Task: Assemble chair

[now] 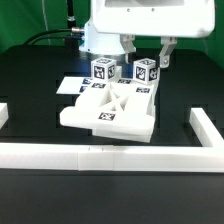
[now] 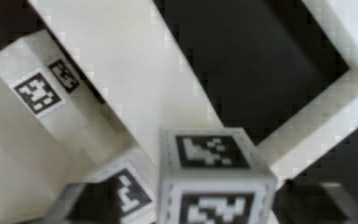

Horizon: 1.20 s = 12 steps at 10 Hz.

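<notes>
On the black counter [image 1: 30, 85] we count one long white border rail [image 1: 110, 155] along the near edge. Mid-counter lies one flat white chair panel [image 1: 108, 112] with cross-braced cutouts, smooth plastic bearing a square tag. Two blocky tagged legs [image 1: 103, 72] stand side by side at its far edge. The pincer [image 1: 160, 58] hangs at the second leg [image 1: 147, 73]; we cannot tell how wide it stands.

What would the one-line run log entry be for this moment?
stage: chair assembly in progress | gripper: above right tagged block, grip state unclear | seat panel: flat on table | second block: standing, untouched
</notes>
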Motion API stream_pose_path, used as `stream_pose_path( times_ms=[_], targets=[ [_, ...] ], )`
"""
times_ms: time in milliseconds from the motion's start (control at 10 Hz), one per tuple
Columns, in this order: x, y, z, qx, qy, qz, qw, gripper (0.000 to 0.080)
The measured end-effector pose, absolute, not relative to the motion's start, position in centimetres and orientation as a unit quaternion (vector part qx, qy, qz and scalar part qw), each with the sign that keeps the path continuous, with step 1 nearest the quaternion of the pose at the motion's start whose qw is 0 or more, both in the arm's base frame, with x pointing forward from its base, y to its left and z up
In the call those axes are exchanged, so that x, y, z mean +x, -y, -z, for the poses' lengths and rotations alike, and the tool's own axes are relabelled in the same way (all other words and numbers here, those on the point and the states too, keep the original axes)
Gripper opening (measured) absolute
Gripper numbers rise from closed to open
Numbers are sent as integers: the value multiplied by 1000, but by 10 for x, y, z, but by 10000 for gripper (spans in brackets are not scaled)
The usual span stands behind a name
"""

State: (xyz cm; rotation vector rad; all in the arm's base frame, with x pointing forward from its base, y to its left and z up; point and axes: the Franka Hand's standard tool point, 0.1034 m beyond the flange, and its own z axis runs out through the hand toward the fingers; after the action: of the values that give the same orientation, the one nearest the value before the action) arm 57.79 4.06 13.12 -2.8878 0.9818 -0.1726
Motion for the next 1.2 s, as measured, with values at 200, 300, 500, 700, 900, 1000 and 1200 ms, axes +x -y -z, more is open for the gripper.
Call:
stream_pose_path(
  times_ms=[200, 300, 500, 700, 900, 1000, 1200],
  targets=[
    [578, -41, -131, -965, -253, 59, 38, 628],
    [578, -40, -131, -972, -223, 60, 37, 643],
    [577, -41, -129, -987, -145, 62, 26, 649],
    [579, -45, -130, -994, -88, 64, 18, 648],
    [579, -45, -131, -997, -42, 64, 13, 648],
    [577, -45, -131, -998, -44, 53, 15, 648],
    [572, -47, -130, -999, -43, 28, 17, 648]
  ],
)
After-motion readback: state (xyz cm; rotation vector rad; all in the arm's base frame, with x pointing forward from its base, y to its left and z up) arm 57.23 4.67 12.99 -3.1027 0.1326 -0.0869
